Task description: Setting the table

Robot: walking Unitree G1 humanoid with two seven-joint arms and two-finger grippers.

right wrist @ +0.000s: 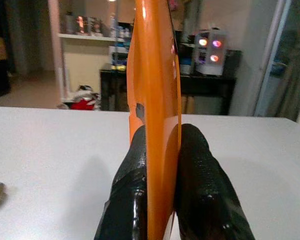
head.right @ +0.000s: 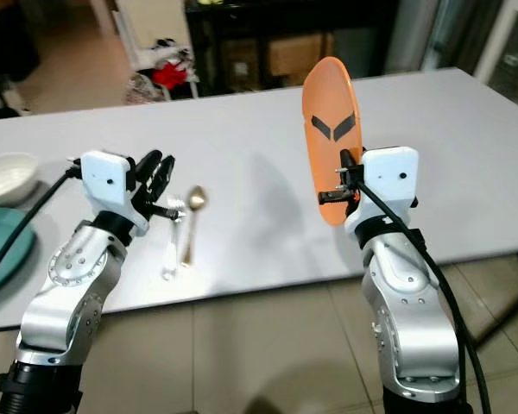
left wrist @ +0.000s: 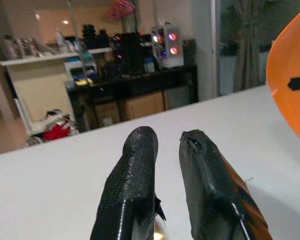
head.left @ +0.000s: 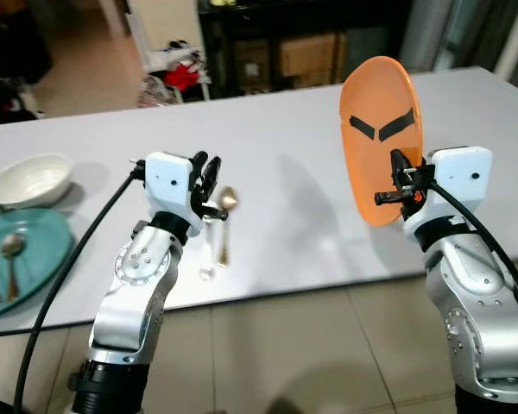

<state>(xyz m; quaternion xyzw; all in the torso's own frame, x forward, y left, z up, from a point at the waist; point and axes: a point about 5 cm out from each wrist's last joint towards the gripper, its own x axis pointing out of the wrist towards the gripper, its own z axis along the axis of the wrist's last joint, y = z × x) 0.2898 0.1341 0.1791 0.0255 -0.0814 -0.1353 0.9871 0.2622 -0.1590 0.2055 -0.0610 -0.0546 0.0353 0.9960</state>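
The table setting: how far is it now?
Done: a gold spoon and a silver fork lie on the white table. In hand: the right gripper holds the orange plate upright. Left: laying it flat. The left gripper hovers above the cutlery.

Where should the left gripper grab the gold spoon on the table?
Take the gold spoon by its thin handle, mid-length, from above. It lies flat on the white table, bowl pointing away from the robot, and the left gripper hovers just beside it.
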